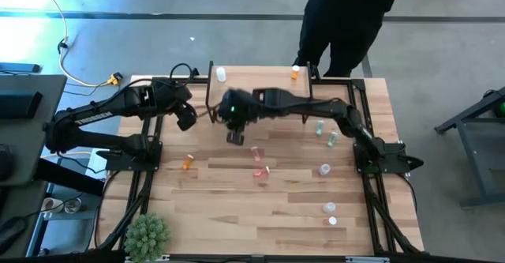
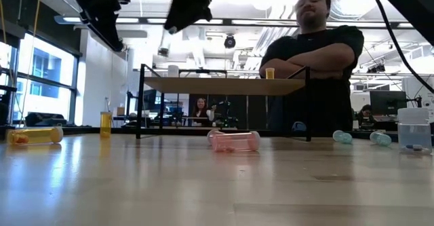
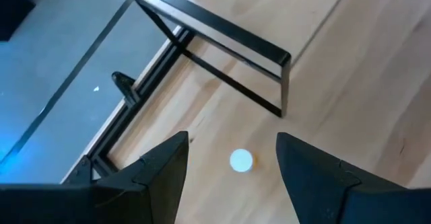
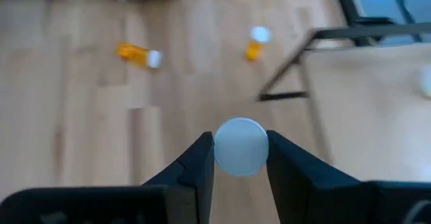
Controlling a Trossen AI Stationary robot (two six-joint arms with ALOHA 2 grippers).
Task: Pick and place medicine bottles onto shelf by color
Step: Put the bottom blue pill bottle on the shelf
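A: Status, left to right?

B: My left gripper [image 3: 232,173] hangs with its fingers spread, holding nothing, by the left end of the small light-wood shelf on thin black legs [image 1: 268,80]. Directly below it an orange translucent vial with a white cap [image 3: 241,161] stands upright on the pale wooden table [image 1: 237,216]. A second orange vial [image 1: 188,162] lies on its side nearer the front.

A: What is on the shelf?

B: Two so far, as I read it: a white vial [image 1: 221,74] at the left end and an orange vial [image 1: 295,71] towards the right.

A: Your right arm?

B: My right gripper [image 4: 240,158] is clenched on a white-capped vial [image 4: 240,146], above the table just in front of the shelf. Its body colour is hidden by the cap.

A: Remaining?

B: Most of it. A pink vial [image 1: 256,153] and another pink one [image 1: 261,171] sit mid-table. Further right are a pale green vial [image 1: 320,126], a second green [image 1: 331,139], a clear vial [image 1: 324,169], and two clear ones [image 1: 329,208] [image 1: 332,220] near the front. Judgement: early stage.
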